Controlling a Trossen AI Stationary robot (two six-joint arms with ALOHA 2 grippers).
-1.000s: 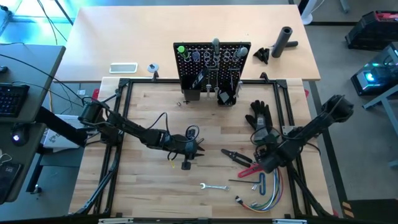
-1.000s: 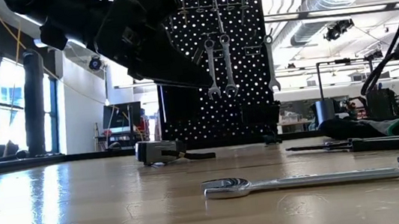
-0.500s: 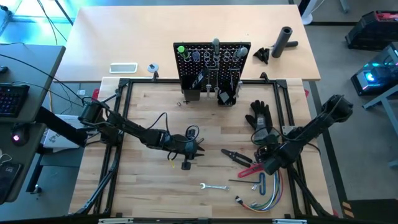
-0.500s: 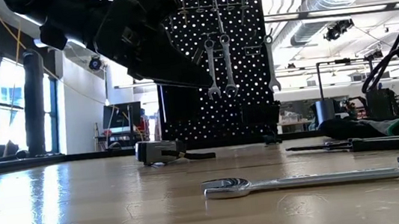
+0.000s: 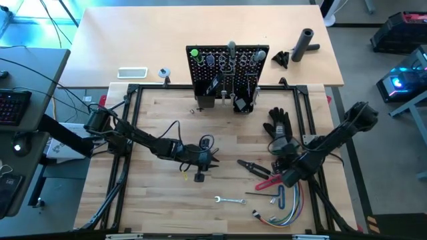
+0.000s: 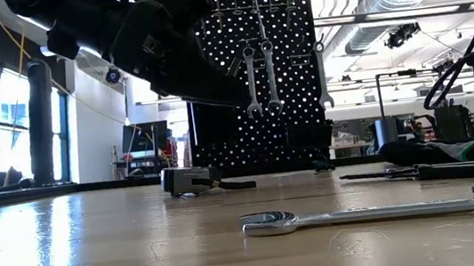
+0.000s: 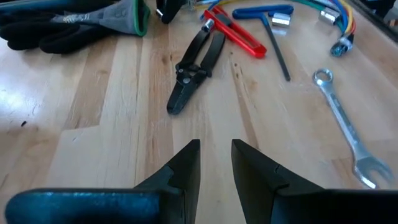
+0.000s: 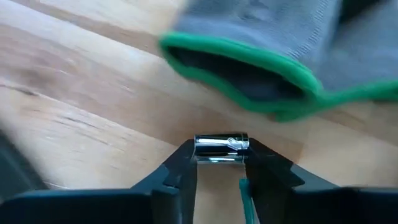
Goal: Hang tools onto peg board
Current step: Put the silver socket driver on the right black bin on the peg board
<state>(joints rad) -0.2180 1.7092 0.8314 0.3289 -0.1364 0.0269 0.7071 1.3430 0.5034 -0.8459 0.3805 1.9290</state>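
Right wrist view alone shows the right gripper [image 8: 219, 163] pinching a shiny metal cylinder [image 8: 221, 144] beside a green-cuffed glove [image 8: 261, 62]. Left gripper [image 7: 216, 163] hovers empty, narrowly parted. Perforated peg board [image 5: 230, 63] stands at the table's rear.

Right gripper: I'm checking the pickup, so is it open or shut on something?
Shut on a small shiny metal socket: the right gripper has both fingers pressed against its ends, beside the glove cuff.
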